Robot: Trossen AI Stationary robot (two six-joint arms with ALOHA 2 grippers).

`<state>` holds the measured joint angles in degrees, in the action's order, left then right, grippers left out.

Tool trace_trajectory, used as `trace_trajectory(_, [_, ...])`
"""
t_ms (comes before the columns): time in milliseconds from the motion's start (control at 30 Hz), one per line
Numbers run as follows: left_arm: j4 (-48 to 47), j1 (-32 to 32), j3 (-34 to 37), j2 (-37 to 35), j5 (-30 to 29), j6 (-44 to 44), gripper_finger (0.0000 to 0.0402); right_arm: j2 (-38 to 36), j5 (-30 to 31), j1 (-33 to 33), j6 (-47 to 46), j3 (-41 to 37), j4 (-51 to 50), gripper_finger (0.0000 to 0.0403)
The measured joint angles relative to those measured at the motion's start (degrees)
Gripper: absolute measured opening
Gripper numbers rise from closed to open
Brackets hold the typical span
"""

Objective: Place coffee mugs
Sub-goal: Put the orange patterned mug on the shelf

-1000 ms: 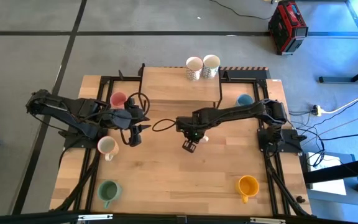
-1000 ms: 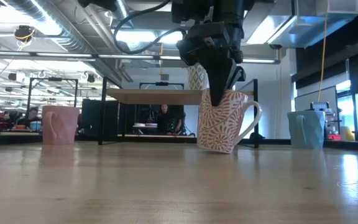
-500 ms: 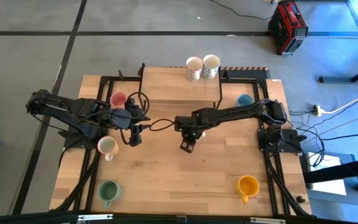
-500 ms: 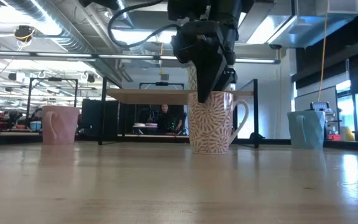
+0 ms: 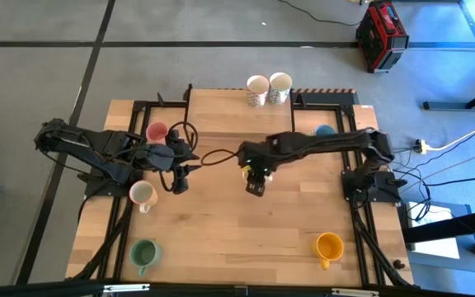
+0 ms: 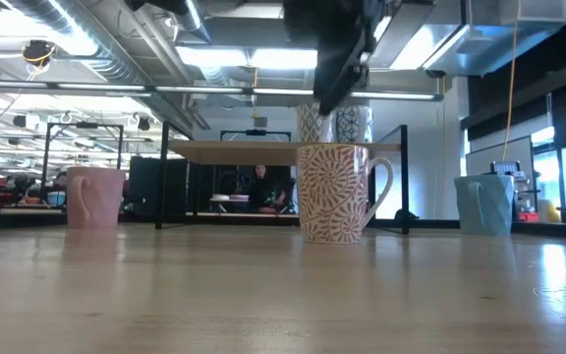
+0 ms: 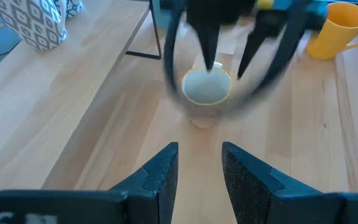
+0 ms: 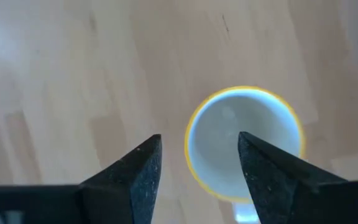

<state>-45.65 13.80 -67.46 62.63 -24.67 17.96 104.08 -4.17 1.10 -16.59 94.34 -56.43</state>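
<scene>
Eight ceramic mugs are on record. The landmark is the cream mug with a leaf-like speckled pattern (image 6: 334, 193), which stands upright on the bare wooden worktop (image 5: 221, 231) near its middle, handle clear of everything.

Right end effector (image 6: 328, 96): hangs directly above the patterned mug and is not touching it. Its two dark fingers (image 8: 137, 177) are spread, and the wrist view looks straight down into the mug's mouth. It is released and holds nothing.

Left end effector (image 5: 180, 180): sits on the left arm's side of the patterned mug, near it, pointing towards it. Its fingers (image 7: 163, 171) are parted with only bare wood between them. It is released and empty.

Other mugs, placed from the patterned mug:
- Pink mug (image 5: 157, 132) and yellow-patterned cream mug (image 5: 142, 195): on the left arm's side, beyond the left end effector.
- Green mug (image 5: 144, 254): towards the near corner on the left arm's side, well apart.
- Orange-yellow mug (image 5: 329, 246): towards the near corner on the right arm's side, well apart.
- Light blue mug (image 5: 324, 132): on the right arm's side, partly hidden by that arm.
- Two pale mugs (image 5: 269, 87): side by side and just touching, at the back edge of the raised wooden shelf (image 5: 237, 111) behind it.
</scene>
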Motion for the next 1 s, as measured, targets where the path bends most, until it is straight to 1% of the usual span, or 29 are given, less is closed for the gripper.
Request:
trace_trajectory(133, [-0.04,0.0,0.0,0.0,0.01,0.0,0.0118,-7.36,-1.13,0.02,4.3,-2.21,1.31,0.02])
trace_trajectory(300, [-0.13,0.0,0.0,0.0,0.04,0.02,0.0118,-17.88,-0.57,-0.04,5.24,-11.1,6.71,0.02])
trace_trajectory(400, [-0.14,-0.02,0.0,0.0,0.02,0.0,0.0118,-24.27,1.83,0.0,3.01,-17.92,10.14,0.02])
trace_trajectory(700, [0.53,-0.07,0.0,0.17,-1.32,-0.03,0.0118,-41.44,4.88,0.04,-7.61,-39.71,18.59,0.0199])
trace_trajectory(833, [4.79,-0.07,-0.09,1.02,-1.02,-0.06,0.0118,-45.08,5.72,0.02,-9.86,-48.17,23.45,0.0199])
trace_trajectory(933, [7.93,-0.07,-0.11,3.52,-0.85,-0.29,0.0118,-45.13,5.85,-0.02,-9.96,-53.17,28.11,0.0199])
trace_trajectory(1000, [9.78,-0.07,-0.1,6.08,-0.82,-0.31,0.0118,-44.28,7.29,0.0,-9.1,-55.59,32.17,0.0199])
